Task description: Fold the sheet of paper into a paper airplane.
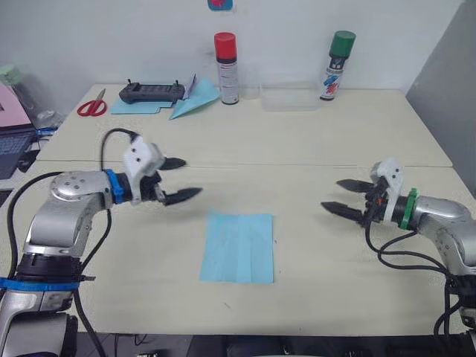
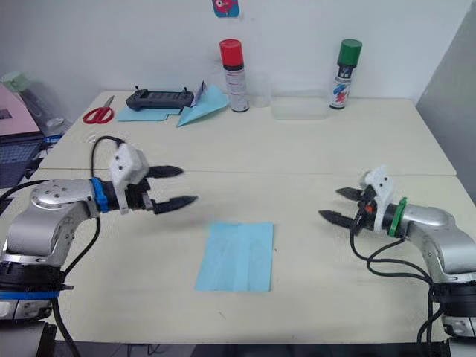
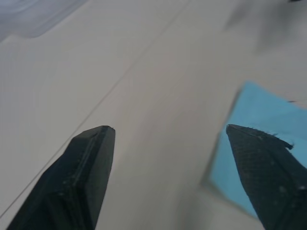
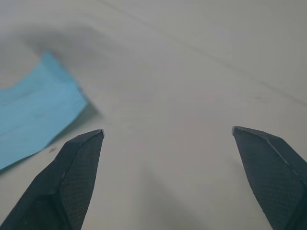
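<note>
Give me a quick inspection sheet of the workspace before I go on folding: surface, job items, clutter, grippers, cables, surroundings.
Surface: beige table, a seam running across it behind the grippers.
Job's things: sheet of paper lies flat near the front edge, between the two grippers, creased down the middle and opened out again.
Clutter: along the far edge, red scissors, black controller, blue paper dart, red-capped spray can, clear plastic box, green-capped spray can.
Grippers: left gripper open, above the table beside the sheet's far left corner; right gripper open, off to the sheet's right. Both empty.
Cables: black cables loop along both arms, off the paper.
Surroundings: white wall behind; laptop at far left.
</note>
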`<control>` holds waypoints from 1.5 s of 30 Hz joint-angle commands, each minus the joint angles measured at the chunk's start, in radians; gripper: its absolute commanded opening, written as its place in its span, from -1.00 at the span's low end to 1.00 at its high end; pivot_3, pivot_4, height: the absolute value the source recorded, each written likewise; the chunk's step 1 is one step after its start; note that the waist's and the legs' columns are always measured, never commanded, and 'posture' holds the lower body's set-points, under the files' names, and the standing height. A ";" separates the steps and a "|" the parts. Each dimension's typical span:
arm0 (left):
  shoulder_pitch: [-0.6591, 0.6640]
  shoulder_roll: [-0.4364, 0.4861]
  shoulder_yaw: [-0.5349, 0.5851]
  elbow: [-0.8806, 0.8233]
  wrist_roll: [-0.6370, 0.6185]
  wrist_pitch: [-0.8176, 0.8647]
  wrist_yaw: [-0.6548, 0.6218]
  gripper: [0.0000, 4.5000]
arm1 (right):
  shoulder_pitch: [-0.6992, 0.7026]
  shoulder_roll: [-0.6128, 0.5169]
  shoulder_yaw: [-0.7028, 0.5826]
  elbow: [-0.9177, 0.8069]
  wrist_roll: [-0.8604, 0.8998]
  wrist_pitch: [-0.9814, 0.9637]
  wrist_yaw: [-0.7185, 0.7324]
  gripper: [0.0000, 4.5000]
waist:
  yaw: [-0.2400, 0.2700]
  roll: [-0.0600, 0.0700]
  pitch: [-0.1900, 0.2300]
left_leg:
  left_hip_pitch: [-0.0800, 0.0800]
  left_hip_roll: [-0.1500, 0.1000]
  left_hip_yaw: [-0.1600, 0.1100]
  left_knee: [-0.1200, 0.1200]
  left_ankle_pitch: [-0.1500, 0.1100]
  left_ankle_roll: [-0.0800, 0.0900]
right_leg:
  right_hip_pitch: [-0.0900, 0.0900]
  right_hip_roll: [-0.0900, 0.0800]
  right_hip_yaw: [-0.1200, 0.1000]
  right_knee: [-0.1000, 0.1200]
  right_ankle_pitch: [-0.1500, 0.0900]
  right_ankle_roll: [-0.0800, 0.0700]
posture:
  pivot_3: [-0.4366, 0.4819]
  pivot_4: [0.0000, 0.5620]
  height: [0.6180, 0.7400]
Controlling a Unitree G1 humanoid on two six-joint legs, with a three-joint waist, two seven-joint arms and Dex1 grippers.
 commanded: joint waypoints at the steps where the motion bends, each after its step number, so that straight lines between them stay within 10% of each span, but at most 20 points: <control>1: 0.053 0.009 -0.039 -0.083 -0.008 0.015 -0.038 0.30 | -0.007 0.017 0.002 -0.082 0.036 0.051 -0.019 1.00 | -0.001 0.000 0.000 | 0.000 0.000 0.000 0.000 0.000 0.000 | 0.000 0.000 0.000 0.000 0.000 0.000 | -0.05 -0.47 1.00; 10: 0.201 -0.014 -0.150 -0.063 0.106 -0.098 -0.045 -0.99 | 0.013 0.081 0.074 -0.114 -0.044 0.011 -0.080 1.00 | 0.004 0.000 0.000 | 0.000 0.000 0.000 0.000 0.000 0.000 | -0.001 0.000 0.000 0.000 -0.001 0.000 | -0.05 -0.47 1.00; 21: 0.259 -0.091 -0.253 0.056 0.214 -0.122 -0.006 -0.99 | 0.013 0.144 0.149 -0.031 -0.158 -0.079 -0.118 1.00 | 0.006 0.001 -0.001 | 0.002 0.000 0.000 0.001 0.000 0.000 | 0.002 0.000 0.000 0.000 -0.001 0.000 | -0.05 -0.47 1.00; 34: 0.254 -0.117 -0.260 0.050 0.229 -0.130 0.012 -1.00 | 0.005 0.185 0.330 0.060 -0.373 -0.313 -0.067 -0.95 | 0.009 0.003 -0.002 | 0.006 0.000 0.001 0.001 0.001 0.001 | 0.006 0.000 0.000 0.000 -0.002 -0.001 | -0.05 -0.47 1.00; 45: 0.240 -0.140 -0.267 0.061 0.228 -0.126 0.011 -1.00 | -0.046 0.320 0.287 0.036 -0.162 -0.021 0.002 -0.98 | 0.026 0.003 -0.002 | 0.010 0.000 -0.001 0.002 0.001 0.001 | 0.011 0.000 0.000 -0.001 -0.002 -0.001 | -0.05 -0.47 1.00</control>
